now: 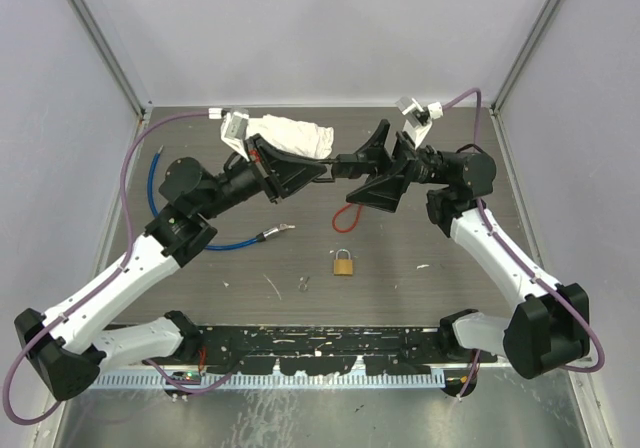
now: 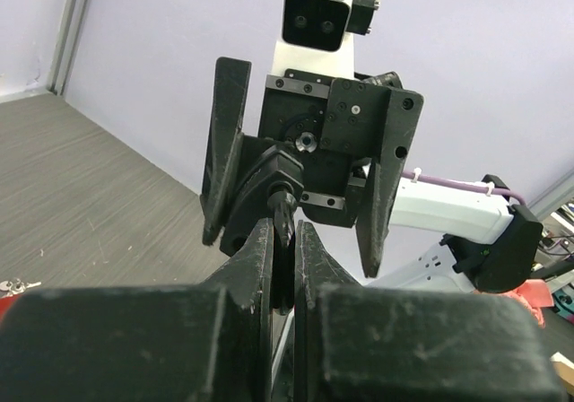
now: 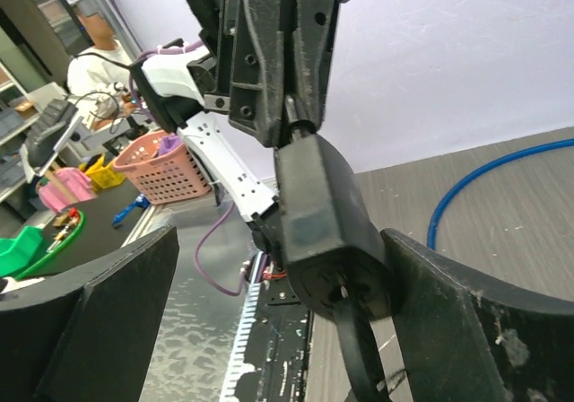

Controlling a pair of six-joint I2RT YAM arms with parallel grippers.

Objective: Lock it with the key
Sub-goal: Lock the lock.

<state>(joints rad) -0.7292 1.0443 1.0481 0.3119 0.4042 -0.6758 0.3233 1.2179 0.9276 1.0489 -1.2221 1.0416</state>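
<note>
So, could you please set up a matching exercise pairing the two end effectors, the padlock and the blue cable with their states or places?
Things:
1. left end effector
2. right end effector
3. padlock
4. blue cable

States or places:
A. lying on the left part of the table
B. shut on the black lock's shackle
C. open, fingers either side of the key's head
D. lying on the table near its middle

Pairs: 1-B, 2-C, 3-D, 4-A
</note>
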